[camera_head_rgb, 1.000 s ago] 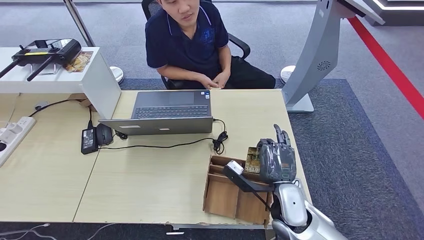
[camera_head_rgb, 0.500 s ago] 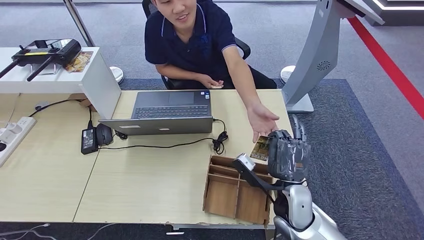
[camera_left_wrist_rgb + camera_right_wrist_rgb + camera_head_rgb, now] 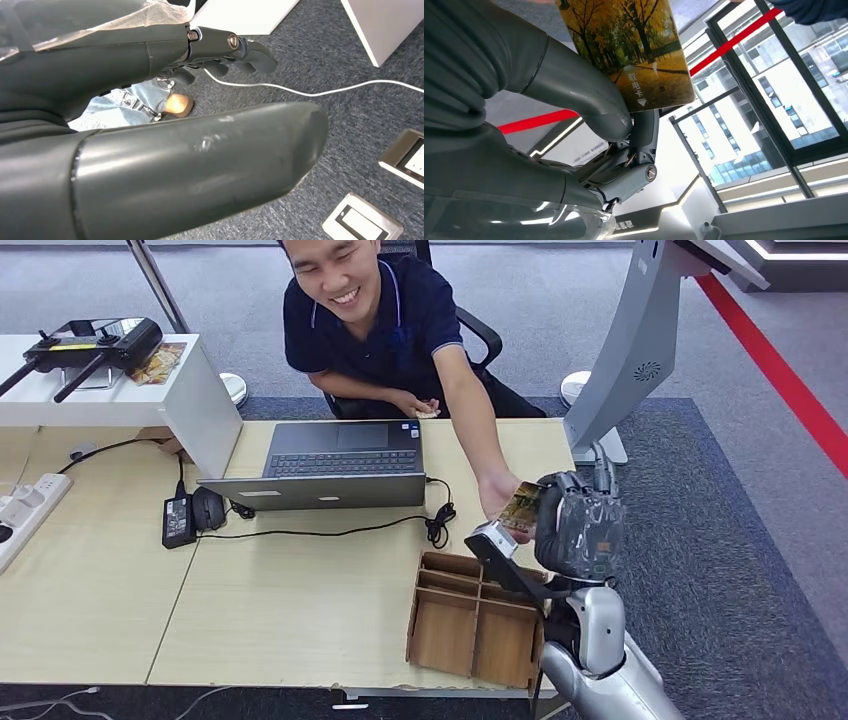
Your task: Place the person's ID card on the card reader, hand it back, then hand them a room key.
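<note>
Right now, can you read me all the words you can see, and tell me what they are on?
"取电卡" with a small arrow under it: on the card with the autumn trees, pinched by the right hand.
Small writing on a wall sign behind the hand: too blurred to read.
Laptop keys and the sticker by them: too small to read.

1 laptop [image 3: 340, 465], 1 card [image 3: 520, 507], 2 people [image 3: 385, 325].

Autumn-tree room key card [image 3: 521, 508] pinched upright between thumb and finger
</note>
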Tool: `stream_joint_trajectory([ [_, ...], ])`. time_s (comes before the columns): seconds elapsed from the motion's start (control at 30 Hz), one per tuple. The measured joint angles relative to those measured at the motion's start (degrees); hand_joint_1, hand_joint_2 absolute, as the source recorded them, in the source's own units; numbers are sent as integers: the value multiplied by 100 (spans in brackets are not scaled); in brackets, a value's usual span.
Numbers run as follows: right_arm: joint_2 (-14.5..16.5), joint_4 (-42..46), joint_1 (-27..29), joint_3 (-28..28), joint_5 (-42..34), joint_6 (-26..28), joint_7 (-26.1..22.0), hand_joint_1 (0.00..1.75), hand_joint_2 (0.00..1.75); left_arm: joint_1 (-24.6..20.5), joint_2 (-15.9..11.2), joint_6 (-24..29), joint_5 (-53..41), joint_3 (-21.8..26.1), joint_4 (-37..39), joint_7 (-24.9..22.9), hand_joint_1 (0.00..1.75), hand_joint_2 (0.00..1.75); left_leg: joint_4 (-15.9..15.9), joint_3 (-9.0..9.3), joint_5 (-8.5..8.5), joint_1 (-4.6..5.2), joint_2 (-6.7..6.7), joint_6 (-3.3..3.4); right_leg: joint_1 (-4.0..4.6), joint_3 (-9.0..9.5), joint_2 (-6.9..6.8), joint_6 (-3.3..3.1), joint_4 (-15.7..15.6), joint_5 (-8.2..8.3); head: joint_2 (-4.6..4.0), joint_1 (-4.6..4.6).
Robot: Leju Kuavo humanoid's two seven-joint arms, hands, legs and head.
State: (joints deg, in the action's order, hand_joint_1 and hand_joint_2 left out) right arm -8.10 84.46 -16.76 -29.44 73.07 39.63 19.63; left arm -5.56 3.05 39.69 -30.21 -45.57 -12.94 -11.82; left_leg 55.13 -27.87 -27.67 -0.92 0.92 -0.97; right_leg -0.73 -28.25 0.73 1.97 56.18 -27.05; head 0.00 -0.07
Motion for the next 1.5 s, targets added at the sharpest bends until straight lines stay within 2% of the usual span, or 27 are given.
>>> stream_joint_trajectory([
  [0.5, 426, -1, 93, 544, -32, 0, -179, 175, 175, -10, 1, 1, -7, -2, 0, -15, 0, 0, 0, 0, 0, 0, 0, 0, 0, -1, 0, 0, 0, 0, 0, 0],
  [0.53, 439, -2, 100, 559, -30, 0, -190, 144, 175, -11, 1, 1, -7, -2, 0, -15, 0, 0, 0, -1, 0, 0, 0, 0, 0, -1, 0, 0, 0, 0, 0, 0],
  [0.63, 483, -5, 124, 623, -15, 0, -223, 14, 175, -15, 1, 0, -10, -5, 0, -15, 0, 0, 0, -5, 0, 0, 0, 0, 0, -4, 0, 0, 0, -1, 0, 0],
  [0.67, 499, -7, 128, 650, -10, 0, -227, 0, 131, -17, 1, -3, -12, -9, 0, -15, 0, 0, 0, -6, 0, 0, 0, 0, 0, -6, 0, 0, 0, -1, 0, 0],
  [0.77, 530, -16, 138, 691, 25, 0, -230, 0, 0, -20, 1, -16, -21, -29, 0, -15, 0, 0, 0, -7, 0, 0, -1, 0, 0, -7, 0, 0, 0, -1, 0, 0],
  [0.9, 547, -18, 163, 733, 101, 0, -230, 0, 0, -23, 1, -24, -24, -46, 0, -15, 0, 0, 0, -7, 0, 0, -1, 0, 0, -8, 0, 0, 0, -1, 0, 0],
  [1.03, 557, -11, 206, 788, 147, 0, -230, 0, 175, -23, 1, -24, -24, -51, 0, -15, 0, 0, 0, -7, 0, 0, -1, 0, 0, -8, 0, 0, 0, -1, 0, 0],
  [1.5, 648, 79, 414, 923, -86, 0, -380, 0, 175, -17, 1, -6, 44, -127, 0, -27, 0, 0, 0, -7, 0, 0, 0, 0, 0, -8, 0, 0, 0, -1, 0, 1],
])
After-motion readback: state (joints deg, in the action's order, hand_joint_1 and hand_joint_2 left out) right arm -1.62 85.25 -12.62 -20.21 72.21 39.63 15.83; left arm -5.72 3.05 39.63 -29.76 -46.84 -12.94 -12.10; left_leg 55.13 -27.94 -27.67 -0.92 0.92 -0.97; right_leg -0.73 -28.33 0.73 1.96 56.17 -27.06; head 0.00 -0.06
